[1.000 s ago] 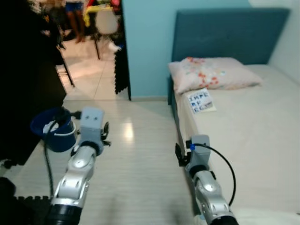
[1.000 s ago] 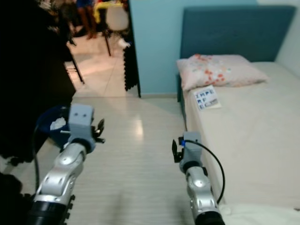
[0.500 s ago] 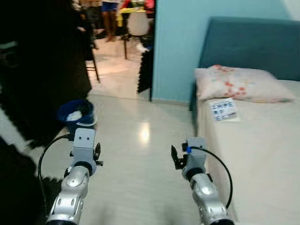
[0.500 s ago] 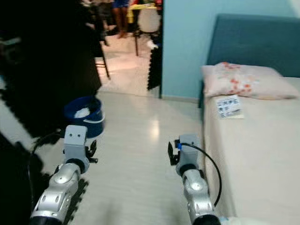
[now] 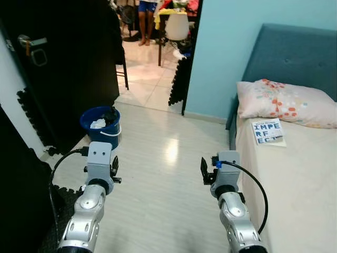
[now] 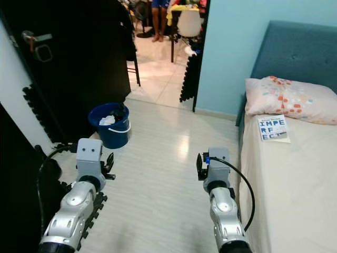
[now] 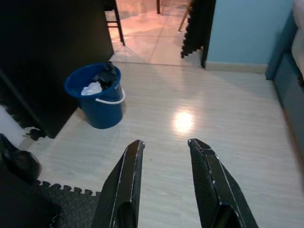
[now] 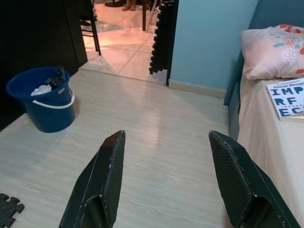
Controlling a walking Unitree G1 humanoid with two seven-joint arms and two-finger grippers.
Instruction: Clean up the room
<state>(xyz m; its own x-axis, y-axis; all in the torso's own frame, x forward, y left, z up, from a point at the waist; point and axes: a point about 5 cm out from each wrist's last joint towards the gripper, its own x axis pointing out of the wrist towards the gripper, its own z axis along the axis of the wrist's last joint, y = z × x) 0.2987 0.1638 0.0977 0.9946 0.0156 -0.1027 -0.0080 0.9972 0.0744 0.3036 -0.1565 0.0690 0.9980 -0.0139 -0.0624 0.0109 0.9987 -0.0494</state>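
A blue bucket (image 5: 100,125) holding white and dark rags stands on the pale wood floor by the black door, ahead and to the left of my left gripper. A book (image 5: 267,132) with large blue letters lies on the bed (image 5: 295,179) below a flowered pillow (image 5: 287,103). My left gripper (image 7: 165,142) is open over bare floor, nothing between its fingers. Beside the bed's edge, my right gripper (image 8: 167,135) is open wider and also holds nothing. Both arms are raised in front of me at about the same height.
A black door (image 5: 58,63) with a metal handle stands open on the left. Black foam mat tiles (image 5: 66,197) lie at its foot. Past the blue wall (image 5: 226,58), a doorway shows a white chair (image 5: 177,26) and a person's legs (image 5: 145,16).
The whole picture has shifted: the camera has swung so the door, bucket and doorway sit more centrally and the bed lies further right. Both arms have moved, fingers unchanged.
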